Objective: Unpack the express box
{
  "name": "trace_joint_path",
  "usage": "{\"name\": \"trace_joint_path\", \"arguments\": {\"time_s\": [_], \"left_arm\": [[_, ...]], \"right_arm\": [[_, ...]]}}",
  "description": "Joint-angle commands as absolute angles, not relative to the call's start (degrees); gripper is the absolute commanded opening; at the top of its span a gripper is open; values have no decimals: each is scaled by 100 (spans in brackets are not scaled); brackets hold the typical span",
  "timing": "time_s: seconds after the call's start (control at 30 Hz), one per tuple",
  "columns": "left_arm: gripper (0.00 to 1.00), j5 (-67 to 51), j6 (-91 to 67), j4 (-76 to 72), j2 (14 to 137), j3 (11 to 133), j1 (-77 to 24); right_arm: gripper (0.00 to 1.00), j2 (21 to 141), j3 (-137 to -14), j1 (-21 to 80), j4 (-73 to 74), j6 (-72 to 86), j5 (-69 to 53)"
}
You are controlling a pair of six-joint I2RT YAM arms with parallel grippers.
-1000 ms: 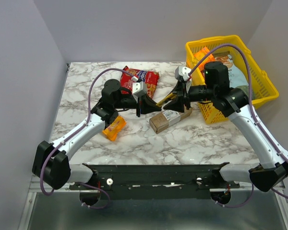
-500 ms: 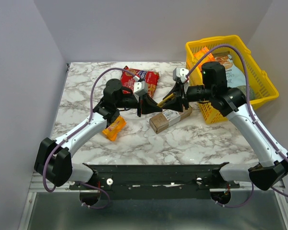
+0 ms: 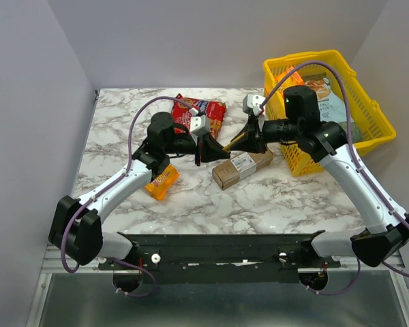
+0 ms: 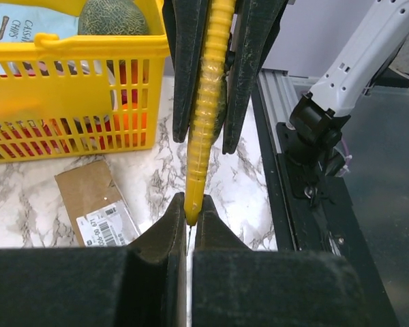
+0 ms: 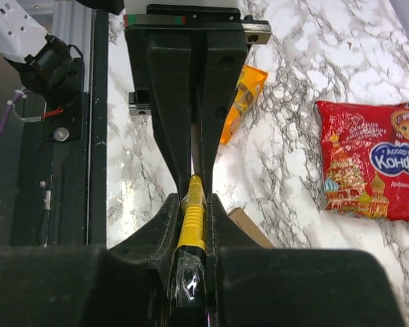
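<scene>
From here I see the express box (image 3: 242, 168) lying flat on the marble table (image 3: 273, 204) at the centre of the overhead frame. Its long axis runs from lower left to upper right and its white label faces up. In the left wrist view it shows at the lower left (image 4: 92, 204), just below the yellow basket (image 4: 88, 48). Both arms meet just above and to the upper left of the box, over a slim yellow ribbed tool (image 3: 235, 142). My left gripper (image 3: 217, 150) is clamped down on one tip of it (the fingers (image 4: 170, 231) are pressed together, with the tool's point (image 4: 189, 216) wedged in their notch). My right gripper (image 3: 250, 141) has its fingers tight against both sides of the tool's other end (image 5: 192, 218), so it grips the tool too. Neither claw touches the box. A red snack bag (image 3: 203, 112) lies at the upper centre of the overhead frame, behind the left claw. An orange pack (image 3: 162, 182) sits left of the box, beside the left arm. The basket (image 3: 382, 129) stands at the upper right with packets inside.
</scene>
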State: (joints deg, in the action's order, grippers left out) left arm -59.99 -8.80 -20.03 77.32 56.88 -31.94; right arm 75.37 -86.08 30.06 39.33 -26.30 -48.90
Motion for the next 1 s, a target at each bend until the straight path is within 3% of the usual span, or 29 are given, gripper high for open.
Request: {"name": "trace_joint_path", "arguments": {"time_s": [0.0,0.03,0.2,0.4,0.43,0.7,0.97], "left_arm": [[19,-5286,-563,-1478,7664,5950,-3217],[32,-5065,-345,-1276,7629,5994,-3217],[53,-3790,640,367,7392,6108,-3208],[66,-2980,1160,967,7628,6126,-3453],[98,-2884,1169,915,7699,6109,-3524],[99,-1252,1389,668,9120,6679,-4586],[99,-485,826,510,10238,7453,-4676]], "right_arm": [[0,7585,-8780,3094,3843,-2139,-4256],[0,7576,-8876,3085,3780,-2005,-3593],[0,7269,-9193,2892,3096,-1214,-1023],[0,7041,-9352,2357,3041,-767,-62],[0,6962,-9291,2268,3041,-669,95],[1,6180,-8474,1864,2874,-563,378],[1,5660,-7963,1591,2979,-510,62]]}}
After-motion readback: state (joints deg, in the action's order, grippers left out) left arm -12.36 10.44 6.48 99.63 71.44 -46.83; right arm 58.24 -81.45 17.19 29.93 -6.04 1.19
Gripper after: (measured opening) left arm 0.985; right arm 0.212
